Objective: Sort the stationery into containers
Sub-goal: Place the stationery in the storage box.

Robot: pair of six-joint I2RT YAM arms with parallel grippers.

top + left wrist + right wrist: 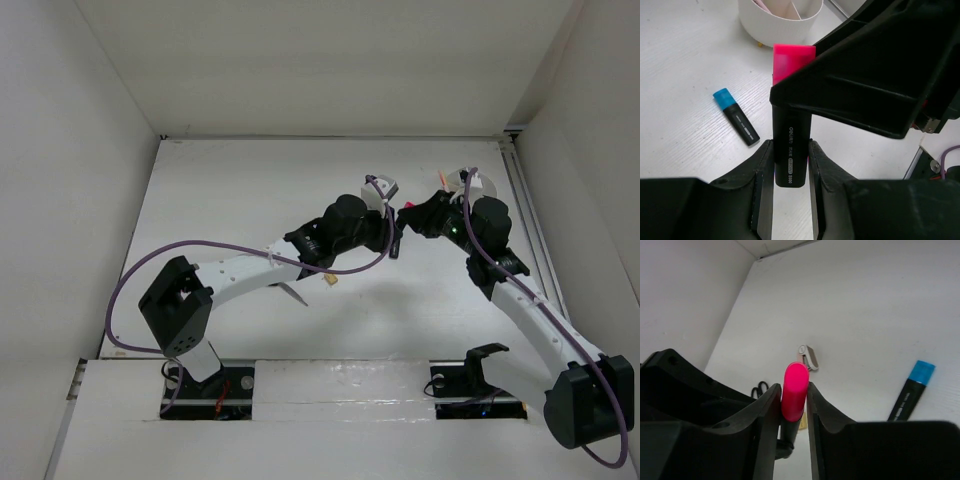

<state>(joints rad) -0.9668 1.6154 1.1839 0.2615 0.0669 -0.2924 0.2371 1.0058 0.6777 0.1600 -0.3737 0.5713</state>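
A black marker with a pink cap is held off the table between both grippers. My left gripper is shut on its black body. My right gripper is shut on its pink cap. The two grippers meet mid-table. The blue-capped marker lies flat on the table; it also shows in the right wrist view. A white cup holding thin pens stands beyond it, at the back right. The bowl is not visible.
Black-handled scissors lie partly under the left arm. A pinkish and white thing lies near the scissors. A tiny tan piece sits by the left arm. White walls enclose the table on three sides.
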